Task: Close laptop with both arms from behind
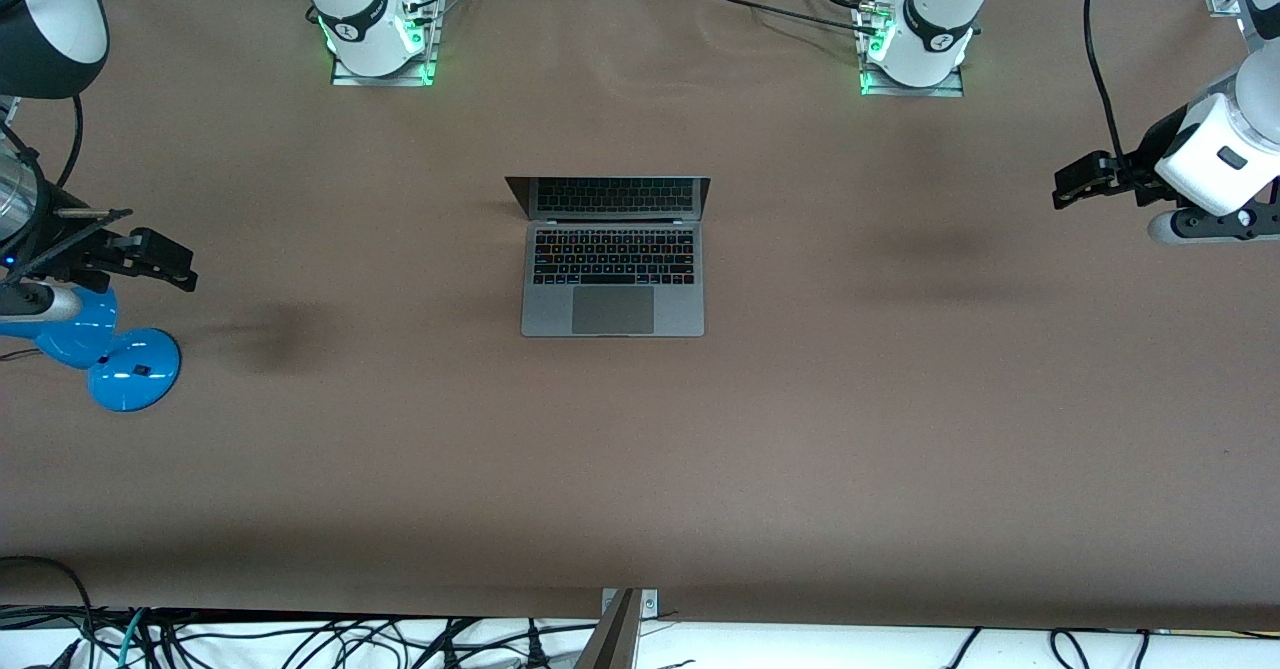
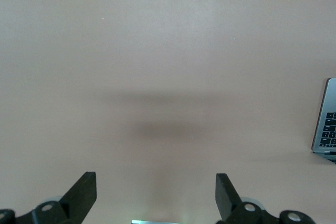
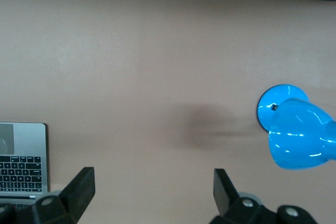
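Note:
The laptop (image 1: pixel 612 259) stands open in the middle of the brown table, a grey notebook with a black keyboard, its screen upright and facing the front camera. A corner of it shows in the left wrist view (image 2: pixel 326 124) and in the right wrist view (image 3: pixel 22 158). My left gripper (image 1: pixel 1075 181) hangs open over the left arm's end of the table, well away from the laptop. Above the right arm's end, my right gripper (image 1: pixel 165 261) is open too. In both wrist views, left (image 2: pixel 156 192) and right (image 3: pixel 154 190), the black fingers stand wide apart over bare table.
A bright blue desk lamp (image 1: pixel 110 349) stands at the right arm's end of the table, just under the right gripper, and appears again (image 3: pixel 294 129) in the right wrist view. Both arm bases (image 1: pixel 378 34) (image 1: pixel 915 44) are bolted along the table edge farthest from the front camera. Cables lie along the nearest edge.

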Action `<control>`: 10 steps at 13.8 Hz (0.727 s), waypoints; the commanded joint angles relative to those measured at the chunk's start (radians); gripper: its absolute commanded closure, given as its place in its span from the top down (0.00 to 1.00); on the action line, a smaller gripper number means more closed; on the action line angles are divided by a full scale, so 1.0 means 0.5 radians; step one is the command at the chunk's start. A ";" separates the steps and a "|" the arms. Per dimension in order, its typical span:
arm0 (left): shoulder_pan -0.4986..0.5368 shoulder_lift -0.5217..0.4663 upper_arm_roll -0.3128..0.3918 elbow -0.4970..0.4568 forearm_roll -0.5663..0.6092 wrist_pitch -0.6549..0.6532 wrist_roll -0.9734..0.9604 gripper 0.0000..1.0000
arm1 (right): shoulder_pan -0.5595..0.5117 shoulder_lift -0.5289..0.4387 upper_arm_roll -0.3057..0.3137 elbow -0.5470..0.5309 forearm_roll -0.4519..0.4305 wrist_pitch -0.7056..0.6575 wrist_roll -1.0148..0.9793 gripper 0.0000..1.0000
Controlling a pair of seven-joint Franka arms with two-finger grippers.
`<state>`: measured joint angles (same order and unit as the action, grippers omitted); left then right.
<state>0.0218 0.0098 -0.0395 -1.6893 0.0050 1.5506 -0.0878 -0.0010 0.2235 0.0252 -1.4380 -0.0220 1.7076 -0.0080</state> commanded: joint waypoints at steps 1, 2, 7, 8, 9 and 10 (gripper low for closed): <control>-0.001 0.072 -0.010 0.065 0.014 -0.027 0.050 1.00 | -0.013 -0.030 0.011 -0.002 0.007 -0.040 -0.024 1.00; -0.007 0.091 -0.013 0.065 0.011 -0.027 0.047 1.00 | -0.016 -0.027 0.011 -0.002 0.032 -0.056 -0.027 1.00; -0.135 0.112 -0.034 0.068 -0.120 -0.045 0.019 1.00 | 0.014 0.001 0.026 -0.005 0.084 -0.160 -0.021 1.00; -0.145 0.115 -0.068 0.068 -0.169 -0.045 0.010 1.00 | 0.020 0.007 0.026 -0.008 0.111 -0.178 -0.021 1.00; -0.148 0.118 -0.108 0.068 -0.173 -0.042 -0.008 1.00 | 0.033 0.007 0.026 -0.011 0.124 -0.182 -0.021 1.00; -0.145 0.118 -0.169 0.068 -0.176 -0.045 -0.072 1.00 | 0.048 0.019 0.026 -0.017 0.124 -0.185 -0.021 1.00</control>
<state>-0.0483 0.0519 -0.0922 -1.6886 -0.0644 1.5505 -0.0961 0.0143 0.2326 0.0375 -1.4411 0.0210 1.6281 -0.0080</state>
